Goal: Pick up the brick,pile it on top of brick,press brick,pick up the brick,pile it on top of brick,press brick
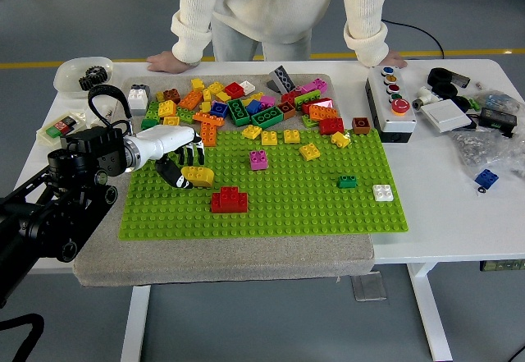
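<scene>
My left hand [184,165] reaches in from the left over the green baseplate [312,206]. Its black fingers [172,173] are curled around a yellow brick [199,176], which is held tilted just above the plate. A red brick [229,201] sits on the plate right below and to the right of the yellow one, apart from it. A pink brick [258,160], a small green brick [347,181] and a white brick [382,192] also stand on the plate. My right arm is out of view.
A heap of several loose coloured bricks [238,103] lies along the plate's far edge. A person leans on the far table edge with both hands [164,64]. A button box [390,99] stands at right, a clear bowl [82,75] at far left.
</scene>
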You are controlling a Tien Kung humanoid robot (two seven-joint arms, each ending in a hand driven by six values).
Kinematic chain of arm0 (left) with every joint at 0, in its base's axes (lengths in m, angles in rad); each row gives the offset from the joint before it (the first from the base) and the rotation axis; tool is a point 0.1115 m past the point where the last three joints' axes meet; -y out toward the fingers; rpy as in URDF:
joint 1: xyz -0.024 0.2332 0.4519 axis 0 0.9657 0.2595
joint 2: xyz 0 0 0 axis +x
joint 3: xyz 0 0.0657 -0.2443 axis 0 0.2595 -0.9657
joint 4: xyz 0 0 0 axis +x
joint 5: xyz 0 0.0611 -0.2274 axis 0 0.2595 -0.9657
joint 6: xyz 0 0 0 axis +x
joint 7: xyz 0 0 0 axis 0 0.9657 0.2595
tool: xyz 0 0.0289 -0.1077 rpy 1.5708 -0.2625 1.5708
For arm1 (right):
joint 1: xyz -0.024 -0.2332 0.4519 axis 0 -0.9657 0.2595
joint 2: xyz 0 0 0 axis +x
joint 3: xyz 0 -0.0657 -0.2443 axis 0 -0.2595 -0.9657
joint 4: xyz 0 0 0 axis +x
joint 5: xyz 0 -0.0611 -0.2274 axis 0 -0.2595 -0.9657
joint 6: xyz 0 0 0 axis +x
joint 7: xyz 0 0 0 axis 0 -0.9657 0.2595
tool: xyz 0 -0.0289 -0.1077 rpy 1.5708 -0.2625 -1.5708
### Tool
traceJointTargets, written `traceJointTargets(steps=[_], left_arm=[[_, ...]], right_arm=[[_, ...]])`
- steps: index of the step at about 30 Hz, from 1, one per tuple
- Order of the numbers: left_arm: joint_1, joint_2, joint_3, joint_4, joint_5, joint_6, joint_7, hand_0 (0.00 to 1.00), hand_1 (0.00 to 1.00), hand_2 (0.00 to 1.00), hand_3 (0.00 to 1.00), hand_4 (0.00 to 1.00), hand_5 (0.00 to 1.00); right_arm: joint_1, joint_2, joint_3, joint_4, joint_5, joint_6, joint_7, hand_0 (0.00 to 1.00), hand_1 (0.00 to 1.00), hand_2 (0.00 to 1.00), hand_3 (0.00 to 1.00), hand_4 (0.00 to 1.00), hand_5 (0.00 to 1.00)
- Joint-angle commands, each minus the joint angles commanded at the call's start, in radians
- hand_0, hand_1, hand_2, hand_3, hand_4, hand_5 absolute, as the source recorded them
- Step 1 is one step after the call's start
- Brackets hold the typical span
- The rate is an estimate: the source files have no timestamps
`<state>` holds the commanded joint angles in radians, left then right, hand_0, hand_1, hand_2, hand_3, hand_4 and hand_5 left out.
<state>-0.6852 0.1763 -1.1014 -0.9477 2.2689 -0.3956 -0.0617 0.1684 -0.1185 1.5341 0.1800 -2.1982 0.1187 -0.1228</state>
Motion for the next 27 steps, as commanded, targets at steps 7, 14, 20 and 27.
traceJointTargets(steps=[7, 14, 20, 27], left_arm=[[0.000, 0.000, -0.006, 0.009, 0.000, 0.028, 0.011, 0.595, 0.496, 0.500, 0.519, 0.800, 0.002], [0.002, 0.000, -0.002, 0.012, 0.000, 0.039, 0.014, 0.584, 0.486, 0.487, 0.498, 0.802, 0.002], [0.002, 0.000, 0.012, 0.016, 0.000, 0.044, 0.007, 0.577, 0.459, 0.455, 0.480, 0.905, 0.002], [0.002, 0.003, 0.018, 0.016, 0.000, 0.048, -0.005, 0.497, 0.407, 0.415, 0.471, 0.958, 0.002]], right_arm=[[0.000, 0.000, -0.002, 0.000, 0.002, 0.000, 0.000, 0.742, 0.651, 0.719, 0.592, 0.817, 0.330], [-0.002, 0.000, -0.003, 0.000, 0.000, 0.000, 0.000, 0.742, 0.651, 0.719, 0.592, 0.817, 0.330], [-0.003, 0.000, -0.004, 0.000, 0.000, 0.001, 0.001, 0.742, 0.652, 0.719, 0.593, 0.817, 0.330], [-0.003, -0.001, -0.004, 0.000, 0.000, 0.000, 0.001, 0.742, 0.652, 0.719, 0.592, 0.816, 0.330]])
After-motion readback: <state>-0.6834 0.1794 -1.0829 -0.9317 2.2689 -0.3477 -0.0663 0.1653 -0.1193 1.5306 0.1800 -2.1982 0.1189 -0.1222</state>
